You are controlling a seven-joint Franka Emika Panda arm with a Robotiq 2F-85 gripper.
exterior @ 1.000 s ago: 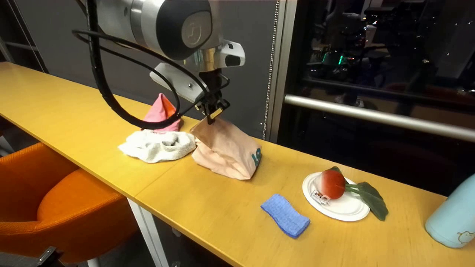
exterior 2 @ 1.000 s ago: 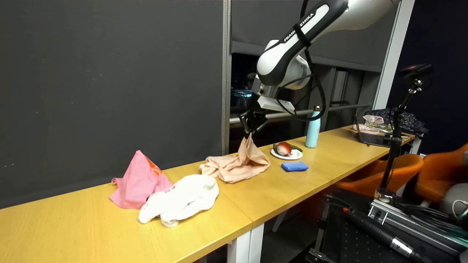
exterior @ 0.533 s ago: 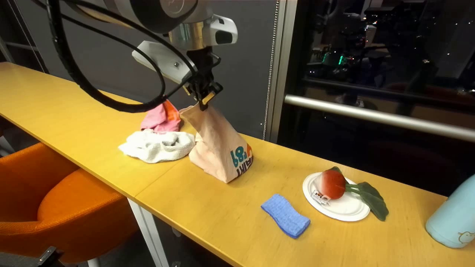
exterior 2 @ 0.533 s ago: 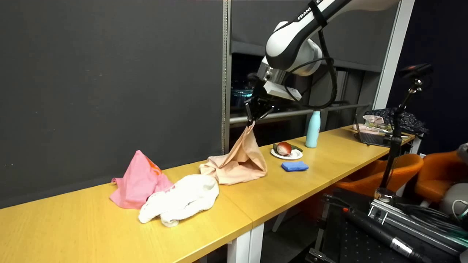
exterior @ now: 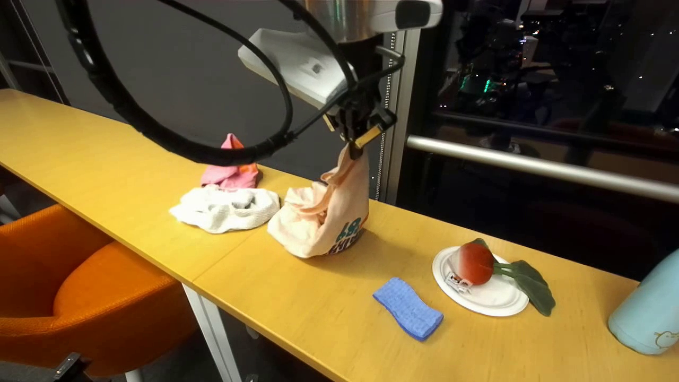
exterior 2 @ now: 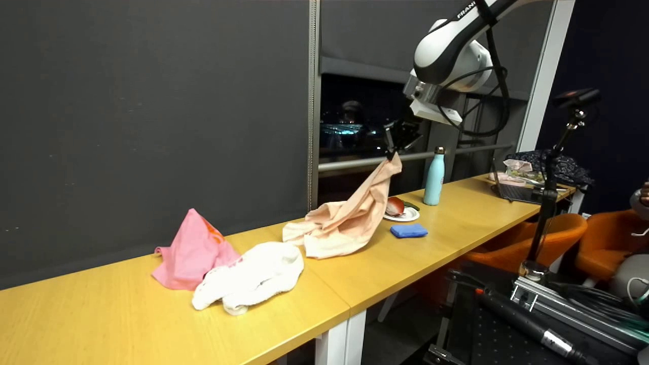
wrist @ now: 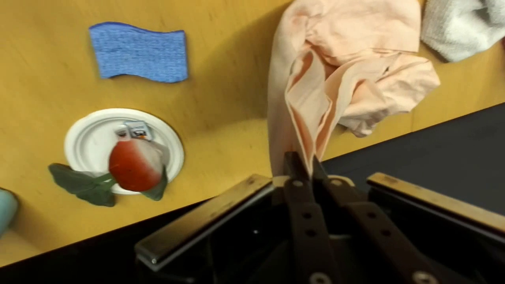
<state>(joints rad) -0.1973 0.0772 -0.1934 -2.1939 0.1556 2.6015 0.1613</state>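
Peach cloth (exterior: 345, 204), creased and teal-lettered, drapes in folds from the gripper (wrist: 303, 163), nearly closed and pinching its edge.

Peach cloth (exterior: 342, 204) w/ teal & dark lettering was pinched at its top end by the pincer (wrist: 304, 163), hanging fr. there in long folds. Lower pt. lay crumpled on the worktop (exterior: 318, 307), just beside white cloth (exterior: 223, 209).

Pt. of peach cloth (wrist: 351, 43) hidden w/in claw (wrist: 307, 162).

Peach cloth (exterior 2: 350, 225) in the grip of the tool (exterior 2: 391, 155), white cloth (exterior 2: 253, 274) nearby.
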